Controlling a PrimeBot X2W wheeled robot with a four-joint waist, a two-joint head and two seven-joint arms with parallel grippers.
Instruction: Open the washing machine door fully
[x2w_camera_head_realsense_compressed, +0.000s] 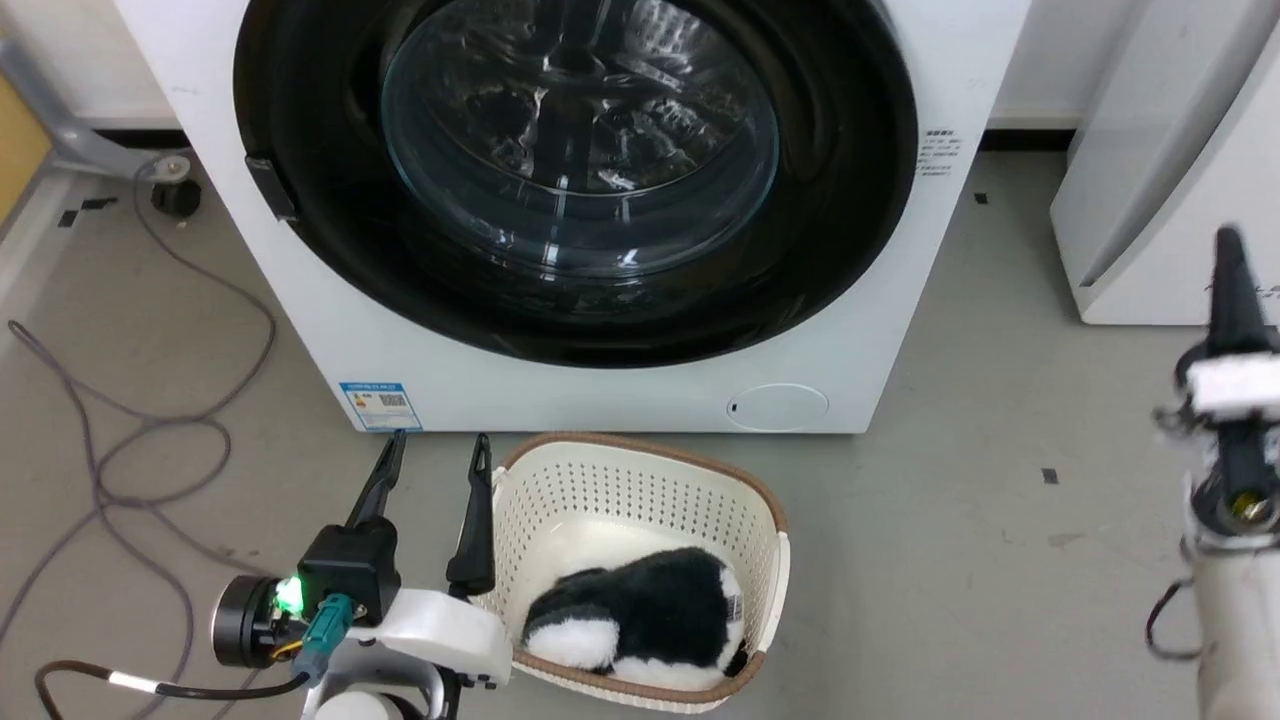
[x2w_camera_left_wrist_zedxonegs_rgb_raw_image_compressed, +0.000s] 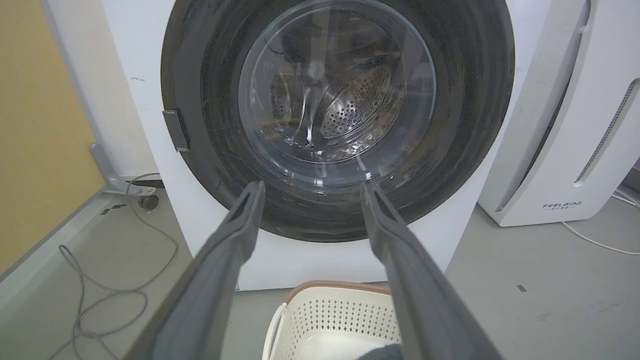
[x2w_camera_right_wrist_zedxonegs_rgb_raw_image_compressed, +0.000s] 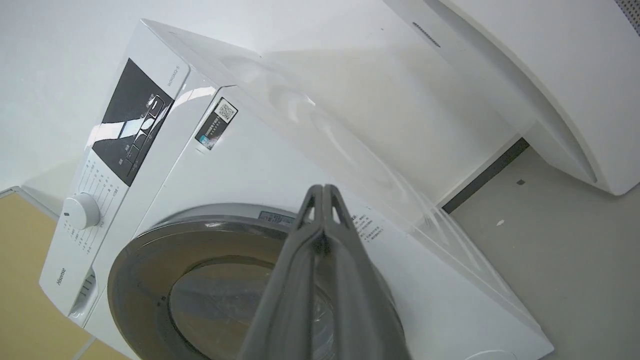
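The washing machine door (x2w_camera_head_realsense_compressed: 575, 175) is a big glossy-black disc with a clear bulging glass centre, lying flat against the white machine front, closed. A small grey handle tab (x2w_camera_head_realsense_compressed: 272, 187) sits on its left rim. The left wrist view looks straight at the door (x2w_camera_left_wrist_zedxonegs_rgb_raw_image_compressed: 337, 115) and its tab (x2w_camera_left_wrist_zedxonegs_rgb_raw_image_compressed: 176, 130). My left gripper (x2w_camera_head_realsense_compressed: 432, 452) is open, held above the floor in front of the machine, its fingers (x2w_camera_left_wrist_zedxonegs_rgb_raw_image_compressed: 240, 235) wide apart and empty. My right gripper (x2w_camera_head_realsense_compressed: 1226, 262) is raised at the right, clear of the door (x2w_camera_right_wrist_zedxonegs_rgb_raw_image_compressed: 150, 280), fingers (x2w_camera_right_wrist_zedxonegs_rgb_raw_image_compressed: 322, 210) pressed together on nothing.
A white perforated laundry basket (x2w_camera_head_realsense_compressed: 760, 530) holding a black-and-white plush toy (x2w_camera_head_realsense_compressed: 640, 615) stands on the floor just before the machine, beside my left gripper. A white appliance (x2w_camera_head_realsense_compressed: 1160, 160) stands to the right. Grey cables (x2w_camera_head_realsense_compressed: 140, 440) loop across the floor at left.
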